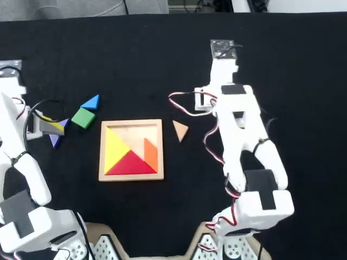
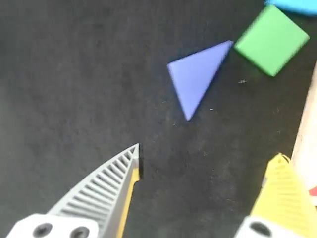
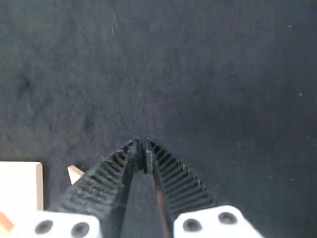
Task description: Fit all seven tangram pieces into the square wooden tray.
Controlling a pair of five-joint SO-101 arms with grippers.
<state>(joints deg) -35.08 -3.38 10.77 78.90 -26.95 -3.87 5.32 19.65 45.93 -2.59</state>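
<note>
Holding three pieces [image 1: 133, 162], wooden tray [image 1: 132, 177]

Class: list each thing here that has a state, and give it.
wooden tray: partly filled
yellow triangle: in tray
red triangle: in tray
orange piece: in tray
purple triangle: outside tray
green square: outside tray
blue triangle: outside tray
tan triangle: outside tray
left gripper: open, empty
right gripper: shut, empty
</note>
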